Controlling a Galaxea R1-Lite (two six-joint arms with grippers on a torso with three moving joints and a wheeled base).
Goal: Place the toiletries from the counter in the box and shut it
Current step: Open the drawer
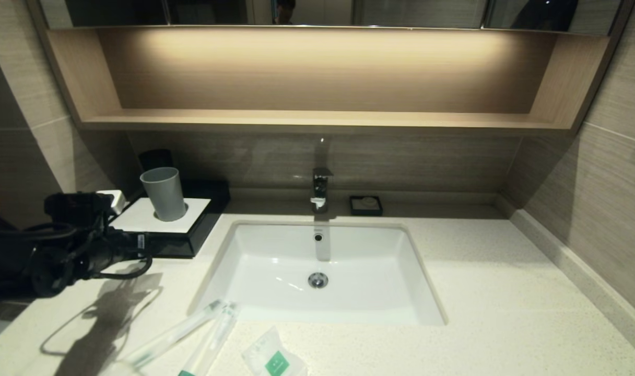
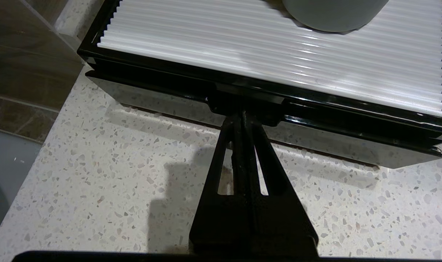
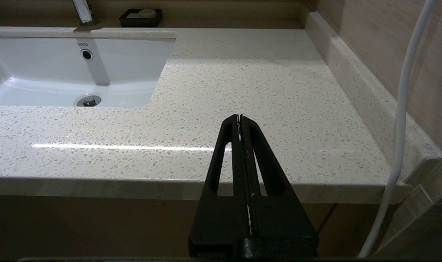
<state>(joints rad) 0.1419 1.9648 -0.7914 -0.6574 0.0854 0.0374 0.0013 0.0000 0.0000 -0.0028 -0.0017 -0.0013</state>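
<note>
The left gripper (image 2: 242,116), clenched, has its tips at the box (image 2: 242,91) front edge; in front of it and to the right lie two sticks (image 1: 192,334) and a green-labelled sachet (image 1: 273,357). The right gripper (image 3: 240,118), pressed together, hovers at the counter (image 3: 242,72) edge, with the "TOTO" sink (image 3: 61,72) beyond.

The counter (image 1: 505,292) right of the sink (image 1: 255,261) is open; the cup (image 1: 164,193) stands on the box (image 1: 192,237), blocking its top.
</note>
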